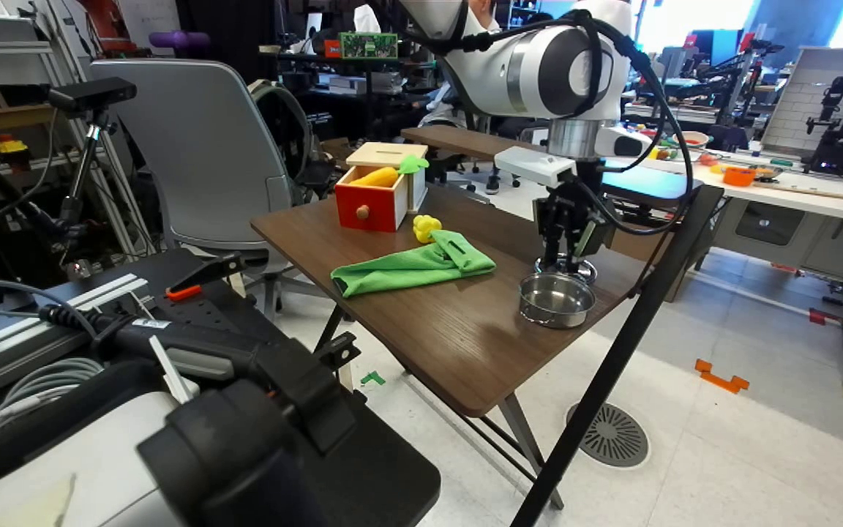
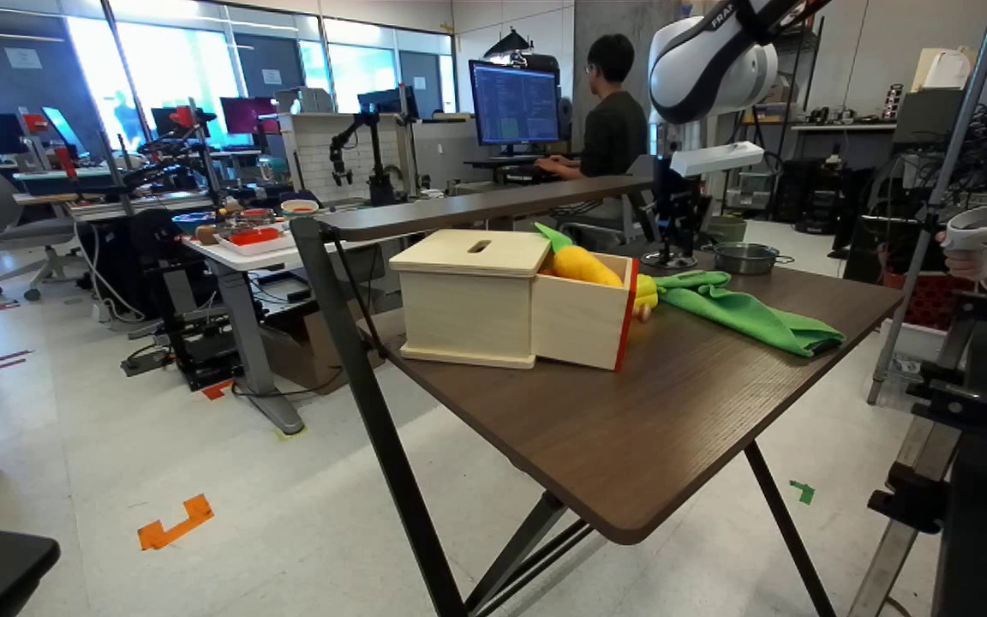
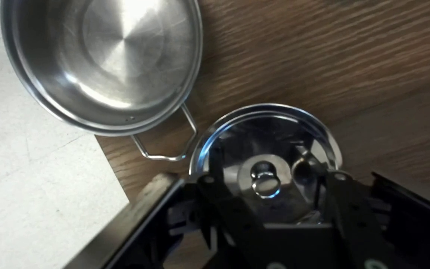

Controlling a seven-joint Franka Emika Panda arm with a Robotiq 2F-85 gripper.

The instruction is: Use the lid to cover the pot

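The silvery round lid [image 3: 271, 130] lies flat on the brown table, its round knob facing up. It shows partly behind the pot in an exterior view [image 1: 588, 274]. The shiny pot [image 3: 125, 95] stands upright beside the lid near the table's edge, with its inside showing and a wire handle toward the lid. It shows in both exterior views [image 1: 555, 316] [image 2: 744, 260]. My gripper [image 3: 273, 177] points down over the lid with its fingers apart on either side of the knob. Whether the fingertips touch the lid is hidden. The gripper also shows in both exterior views [image 1: 566, 256] [image 2: 673, 247].
A green cloth [image 1: 421, 267] lies mid-table. A wooden box [image 2: 468, 308] with a red-fronted open drawer [image 1: 372, 208] holds a yellow toy [image 1: 379, 177]. A yellow piece [image 1: 426, 228] lies by it. A raised shelf [image 2: 493, 207] and a black slanted bar [image 1: 612, 359] flank the table.
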